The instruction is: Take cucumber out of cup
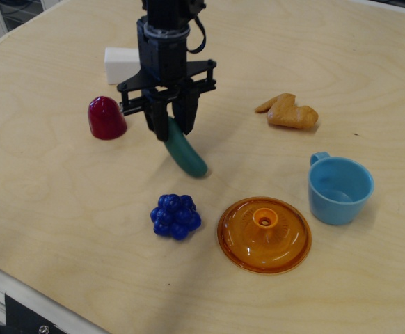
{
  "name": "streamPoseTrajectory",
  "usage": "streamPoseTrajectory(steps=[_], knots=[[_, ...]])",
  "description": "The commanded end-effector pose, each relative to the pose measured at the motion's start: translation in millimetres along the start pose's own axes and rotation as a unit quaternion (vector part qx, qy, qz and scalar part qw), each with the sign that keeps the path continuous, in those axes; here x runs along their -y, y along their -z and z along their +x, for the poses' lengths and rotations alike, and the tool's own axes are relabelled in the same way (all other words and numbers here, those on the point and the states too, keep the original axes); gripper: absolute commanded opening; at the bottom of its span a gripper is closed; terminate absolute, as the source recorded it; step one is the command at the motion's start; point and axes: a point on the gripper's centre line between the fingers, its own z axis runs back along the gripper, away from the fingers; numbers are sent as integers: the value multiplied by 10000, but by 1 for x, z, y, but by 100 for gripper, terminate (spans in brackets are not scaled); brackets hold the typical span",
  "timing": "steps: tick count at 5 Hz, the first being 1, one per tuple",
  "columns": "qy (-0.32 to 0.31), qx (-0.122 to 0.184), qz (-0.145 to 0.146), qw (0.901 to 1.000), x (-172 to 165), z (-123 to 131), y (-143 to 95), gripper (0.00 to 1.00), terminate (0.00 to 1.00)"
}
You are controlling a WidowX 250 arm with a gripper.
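The black end effector [169, 120] is clamped on the top end of the green cucumber [184, 152], left of the middle of the frame. The cucumber tilts down toward the counter [63, 209]. The blue cup [339, 189] sits well apart, at the right.

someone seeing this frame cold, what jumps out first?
The black gripper near the table's centre-left, shut on the teal-green cucumber, which hangs tilted from it above the blue berry cluster. Next, the light blue cup at the right, upright with nothing visible inside, and the orange domed lid lying to its left in the foreground.
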Motion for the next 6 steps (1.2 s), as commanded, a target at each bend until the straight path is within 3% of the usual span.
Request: streamPoseTrajectory(steps=[1,2,3,4,6], knots=[[-88,93,127,9998,-7,5,13,0,0],[-45,168,214,9996,-7,6,20,0,0],[-48,232,110,9997,-7,5,15,0,0],[-48,272,42,9996,-5,3,7,100,0],[49,574,-143,9982,3,1,-26,100,0]])
